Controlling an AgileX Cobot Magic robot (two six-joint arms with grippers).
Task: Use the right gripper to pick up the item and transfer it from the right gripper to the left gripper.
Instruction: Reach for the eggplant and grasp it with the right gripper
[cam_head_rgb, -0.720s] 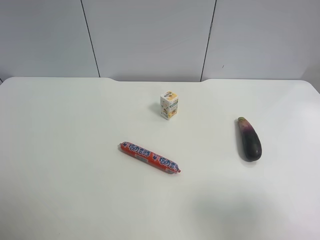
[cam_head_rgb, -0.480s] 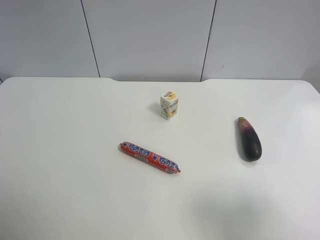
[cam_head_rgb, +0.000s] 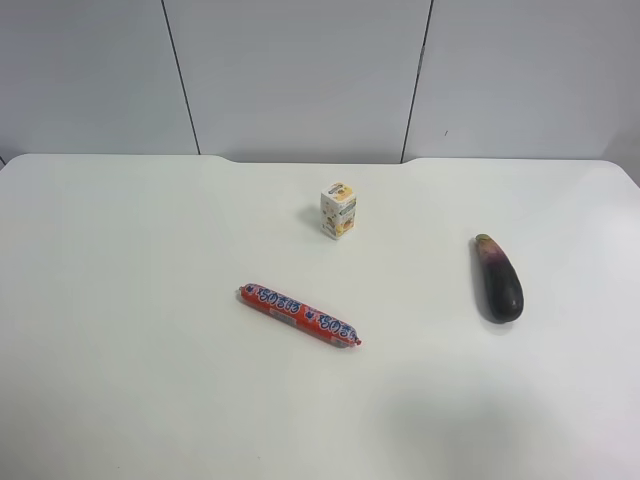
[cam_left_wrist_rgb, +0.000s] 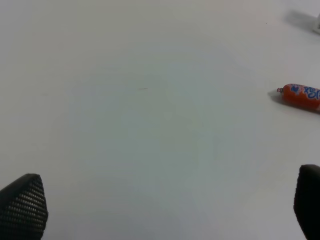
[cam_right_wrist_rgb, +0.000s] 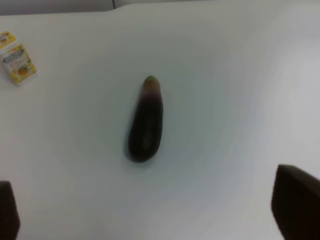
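The eggplant (cam_head_rgb: 497, 279) lies on the white table (cam_head_rgb: 150, 350) at the exterior high view's right, stem end pointing toward the back wall. It also shows in the right wrist view (cam_right_wrist_rgb: 146, 121), lying between and ahead of my right gripper (cam_right_wrist_rgb: 150, 215), whose black fingertips (cam_right_wrist_rgb: 295, 205) stand wide apart and empty. My left gripper (cam_left_wrist_rgb: 165, 210) is open and empty over bare table, its fingertips (cam_left_wrist_rgb: 22, 202) at the frame corners. Neither arm shows in the exterior high view.
A red printed sausage stick (cam_head_rgb: 299, 314) lies near the table's middle; its end shows in the left wrist view (cam_left_wrist_rgb: 301, 96). A small white-yellow carton (cam_head_rgb: 338, 210) stands behind it, also in the right wrist view (cam_right_wrist_rgb: 16, 61). A grey panelled wall (cam_head_rgb: 300, 70) backs the table.
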